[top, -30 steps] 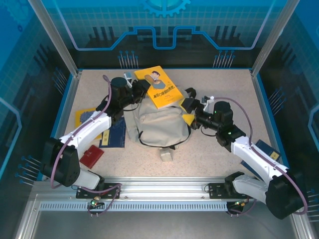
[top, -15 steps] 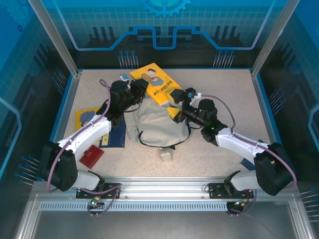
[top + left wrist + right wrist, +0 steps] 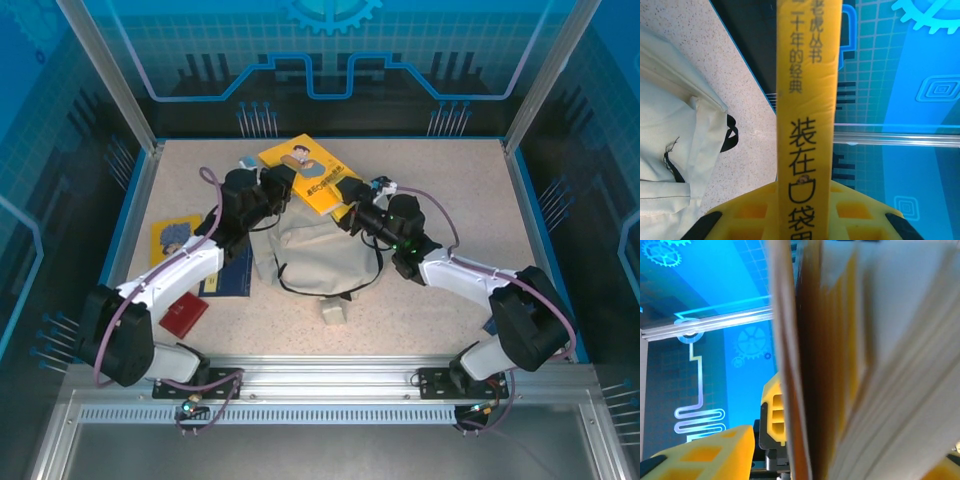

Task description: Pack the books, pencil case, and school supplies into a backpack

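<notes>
My left gripper [image 3: 283,182] is shut on a yellow book with a cartoon cover [image 3: 311,172], holding it tilted above the top of the cream backpack [image 3: 320,252]. In the left wrist view the book's spine [image 3: 807,100] runs up between the yellow fingers [image 3: 747,212], and the backpack [image 3: 670,145] lies to the left. My right gripper [image 3: 350,207] is at the book's right edge. The right wrist view has the book's pages [image 3: 850,365] between my jaws, with one finger [image 3: 700,455] still a little apart from the cover.
A second yellow book [image 3: 170,236] and a navy book [image 3: 232,270] lie left of the backpack under the left arm. A red case [image 3: 183,313] sits near the left base. A beige tag [image 3: 333,311] lies in front of the backpack. Glass walls enclose the table.
The right arm swung left and brought its gripper onto the book's right edge, with its jaws narrowing. The left gripper kept the held book in about the same place.
</notes>
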You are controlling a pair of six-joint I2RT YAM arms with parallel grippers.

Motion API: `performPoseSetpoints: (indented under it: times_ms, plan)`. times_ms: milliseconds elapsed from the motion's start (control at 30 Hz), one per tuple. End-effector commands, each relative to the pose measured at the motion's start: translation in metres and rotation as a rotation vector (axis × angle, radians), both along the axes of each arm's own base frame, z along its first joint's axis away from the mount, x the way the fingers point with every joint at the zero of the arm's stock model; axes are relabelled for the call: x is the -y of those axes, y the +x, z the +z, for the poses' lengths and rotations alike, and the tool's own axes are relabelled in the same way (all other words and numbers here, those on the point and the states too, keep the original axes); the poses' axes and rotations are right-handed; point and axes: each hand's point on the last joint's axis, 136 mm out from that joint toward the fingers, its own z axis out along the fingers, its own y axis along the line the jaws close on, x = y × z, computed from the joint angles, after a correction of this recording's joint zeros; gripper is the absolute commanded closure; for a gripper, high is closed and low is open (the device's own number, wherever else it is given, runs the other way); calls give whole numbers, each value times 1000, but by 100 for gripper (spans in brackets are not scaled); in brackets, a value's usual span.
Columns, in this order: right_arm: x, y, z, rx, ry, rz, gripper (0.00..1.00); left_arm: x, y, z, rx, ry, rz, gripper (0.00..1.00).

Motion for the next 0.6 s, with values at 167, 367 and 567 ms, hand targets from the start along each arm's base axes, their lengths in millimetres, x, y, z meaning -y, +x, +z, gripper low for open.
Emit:
performPoseSetpoints:
  times_ms: [167,367,567]
  plan:
    - [7,2,8,51,-77,-55,86,-7,-10,36,89,-41,18,81]
    - [35,-5,-3,41,-289,-96,93,-18,-18,-7,-43,94,-2,33]
    - [86,-18,-5,27,-572,-129,93,-16,-37,-63,-156,408,-174,11]
